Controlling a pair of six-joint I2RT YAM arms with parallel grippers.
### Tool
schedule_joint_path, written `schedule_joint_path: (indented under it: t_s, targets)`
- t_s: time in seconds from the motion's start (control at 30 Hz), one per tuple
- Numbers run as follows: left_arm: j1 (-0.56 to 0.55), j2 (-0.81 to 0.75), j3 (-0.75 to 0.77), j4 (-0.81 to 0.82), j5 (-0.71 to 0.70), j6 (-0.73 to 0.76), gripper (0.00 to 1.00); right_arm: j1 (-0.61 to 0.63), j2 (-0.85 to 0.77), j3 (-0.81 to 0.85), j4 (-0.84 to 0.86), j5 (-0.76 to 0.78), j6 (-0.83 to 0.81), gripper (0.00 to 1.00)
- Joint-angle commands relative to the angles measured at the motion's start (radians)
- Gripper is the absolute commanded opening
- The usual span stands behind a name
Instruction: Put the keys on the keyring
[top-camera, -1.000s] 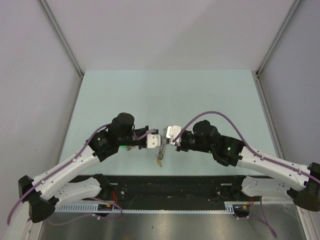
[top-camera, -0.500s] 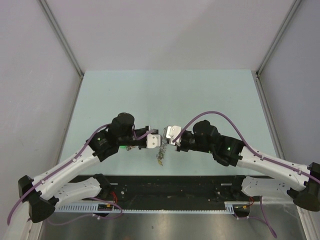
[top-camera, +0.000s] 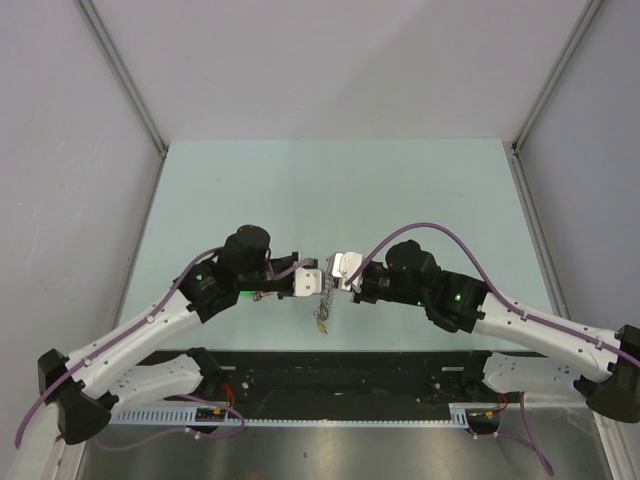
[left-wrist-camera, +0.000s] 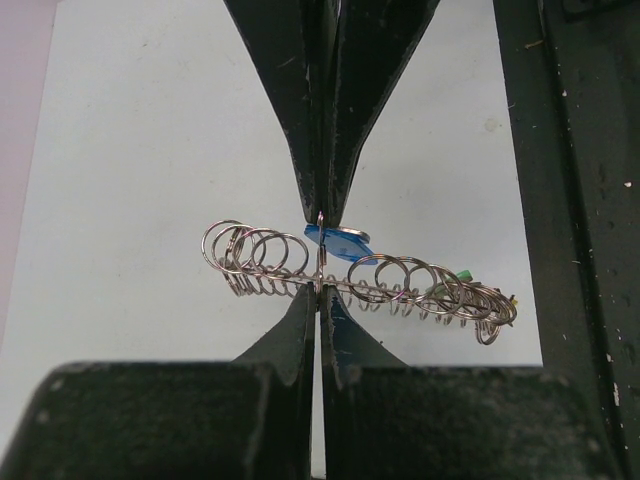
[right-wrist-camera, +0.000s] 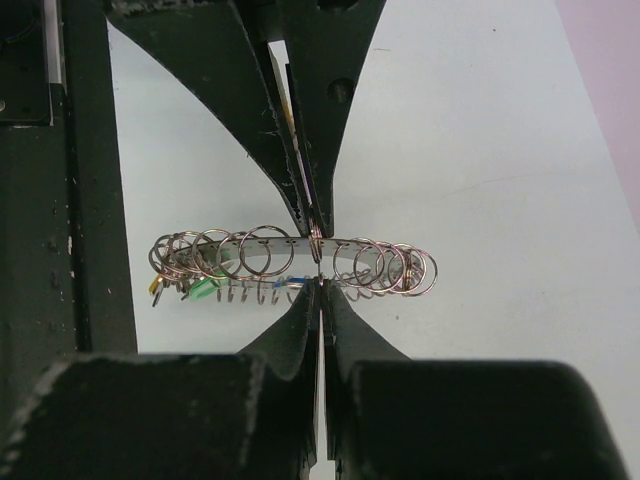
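Observation:
The keyring (top-camera: 322, 298) hangs above the table between my two grippers, which meet tip to tip. It is a silver band fringed with many small split rings. In the left wrist view the keyring (left-wrist-camera: 400, 285) shows edge-on with a blue tag (left-wrist-camera: 338, 241), a green tag (left-wrist-camera: 452, 279) and a yellow tag tip (left-wrist-camera: 513, 298). My left gripper (left-wrist-camera: 320, 296) is shut on the band's edge at a thin ring. In the right wrist view the keyring (right-wrist-camera: 262, 245) carries green (right-wrist-camera: 205, 288), yellow (right-wrist-camera: 156, 286) and blue (right-wrist-camera: 296, 283) tags. My right gripper (right-wrist-camera: 319, 286) is shut on it from the opposite side. One loose green-headed key is in view.
The pale green table (top-camera: 330, 190) is walled by grey panels on three sides. A black strip (top-camera: 320, 365) runs along the near edge just below the grippers. The left gripper (top-camera: 318, 285) and right gripper (top-camera: 335, 272) almost touch.

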Motion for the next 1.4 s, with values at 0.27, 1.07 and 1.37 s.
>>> schedule_joint_path:
  t_s: [0.27, 1.07, 1.37]
  targets:
    - [-0.006, 0.006, 0.021, 0.038, 0.085, 0.011, 0.00, 0.007, 0.006, 0.003, 0.043, -0.064, -0.014, 0.00]
    - [-0.008, 0.036, 0.048, 0.037, 0.113, -0.041, 0.00, 0.013, 0.010, 0.001, 0.071, -0.076, -0.001, 0.00]
    - [-0.011, 0.061, 0.067, 0.031, 0.084, -0.078, 0.00, 0.027, 0.029, 0.003, 0.091, -0.056, 0.006, 0.00]
